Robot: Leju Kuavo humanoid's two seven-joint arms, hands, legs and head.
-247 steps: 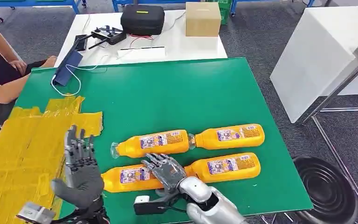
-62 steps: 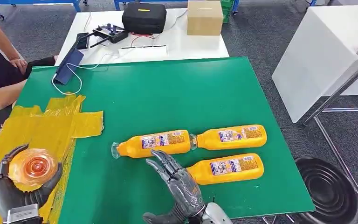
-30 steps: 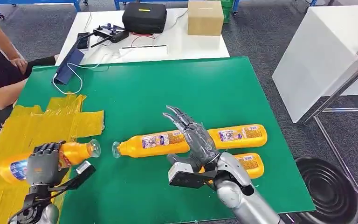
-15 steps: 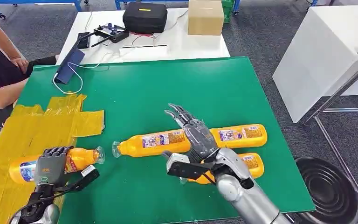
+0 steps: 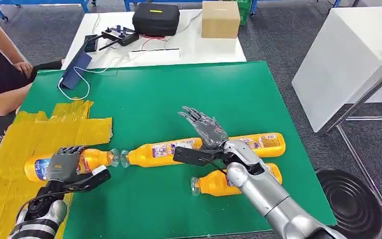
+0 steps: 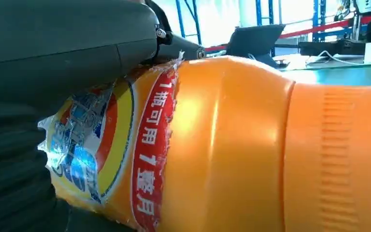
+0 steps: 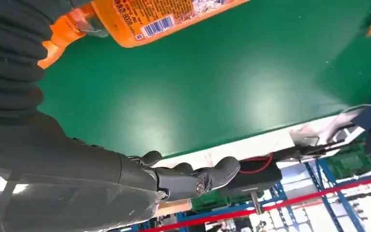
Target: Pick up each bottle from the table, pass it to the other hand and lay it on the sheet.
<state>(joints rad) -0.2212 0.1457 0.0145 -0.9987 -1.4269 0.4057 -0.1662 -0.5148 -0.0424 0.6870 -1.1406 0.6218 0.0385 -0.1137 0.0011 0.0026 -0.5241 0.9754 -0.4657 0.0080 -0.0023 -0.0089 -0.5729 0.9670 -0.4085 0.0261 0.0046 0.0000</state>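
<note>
A bottle (image 5: 72, 163) lies on its side on the yellow sheet (image 5: 15, 149), gripped in my left hand (image 5: 63, 164), its cap pointing off the sheet's edge. Three more bottles (image 5: 161, 152) lie on the green table (image 5: 179, 94) beside the sheet. My right hand (image 5: 206, 130) hovers above them, fingers spread, holding nothing.

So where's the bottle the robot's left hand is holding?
In the head view, the held bottle lies on the yellow sheet at the table's left, under the left hand.
</note>
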